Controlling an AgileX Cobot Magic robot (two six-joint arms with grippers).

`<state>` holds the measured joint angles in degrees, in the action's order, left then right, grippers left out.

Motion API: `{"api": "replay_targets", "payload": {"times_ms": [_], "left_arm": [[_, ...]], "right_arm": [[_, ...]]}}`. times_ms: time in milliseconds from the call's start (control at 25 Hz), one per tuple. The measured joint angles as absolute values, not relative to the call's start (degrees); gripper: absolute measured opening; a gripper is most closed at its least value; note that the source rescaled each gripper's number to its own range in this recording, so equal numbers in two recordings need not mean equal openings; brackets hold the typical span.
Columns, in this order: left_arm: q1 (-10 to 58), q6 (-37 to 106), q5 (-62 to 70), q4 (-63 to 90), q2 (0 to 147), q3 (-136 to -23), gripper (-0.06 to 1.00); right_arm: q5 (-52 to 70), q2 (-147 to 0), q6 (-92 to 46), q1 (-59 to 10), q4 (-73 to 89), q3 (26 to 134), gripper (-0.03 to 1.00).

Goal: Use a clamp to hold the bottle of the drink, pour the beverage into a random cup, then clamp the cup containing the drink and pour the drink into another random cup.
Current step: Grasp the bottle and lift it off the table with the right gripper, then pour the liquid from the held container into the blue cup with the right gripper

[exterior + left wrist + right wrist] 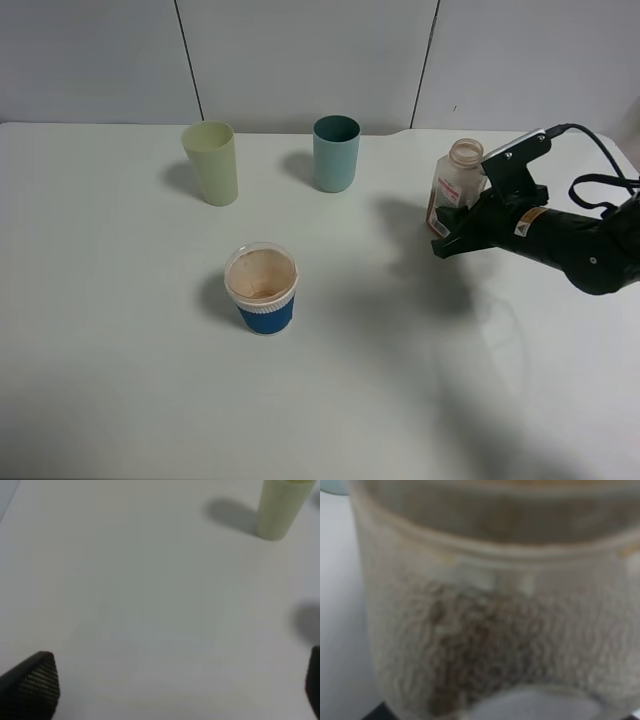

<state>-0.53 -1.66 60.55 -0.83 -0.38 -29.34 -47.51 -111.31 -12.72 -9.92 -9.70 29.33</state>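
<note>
The clear bottle (458, 182), with no cap and a white-and-red label, stands nearly upright at the right rear of the table, and my right gripper (448, 233) is shut on its lower body. In the right wrist view the bottle (490, 630) fills the frame, with a brownish tint inside. The white cup with a blue band (262, 289) stands near the middle, brown-stained inside. A pale yellow-green tumbler (212, 163) (280, 507) stands at the back left. My left gripper (172, 690) is open over bare table and is out of the exterior high view.
A teal cup (336, 153) stands at the back centre, between the tumbler and the bottle. The white table (120, 380) ends against a grey panelled wall behind the cups. The right arm's black cables (600, 185) loop at the right edge.
</note>
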Motion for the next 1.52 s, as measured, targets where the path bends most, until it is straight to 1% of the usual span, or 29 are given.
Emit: {"api": "replay_targets", "payload": {"times_ms": [320,840,1120,1320,1520], "left_arm": [[-0.5,-1.7,60.5,-0.8,-0.4,-29.3,1.0],[-0.5,-1.7,60.5,-0.8,-0.4,-29.3,1.0],[-0.5,-1.7,60.5,-0.8,-0.4,-29.3,1.0],[-0.5,-1.7,60.5,-0.8,-0.4,-29.3,1.0],[-0.5,-1.7,60.5,-0.8,-0.4,-29.3,1.0]], "right_arm": [[-37.5,-106.5,-12.4,-13.4,-6.7,29.5,0.02],[-19.8,-97.0,-10.8,-15.1,-6.1,29.6,0.02],[-4.8,-96.1,-10.6,-18.8,-6.1,38.8,0.02],[1.4,-96.0,-10.5,-21.6,-6.3,45.8,0.02],[6.4,-96.0,-10.5,-23.8,-7.1,50.2,0.02]]}}
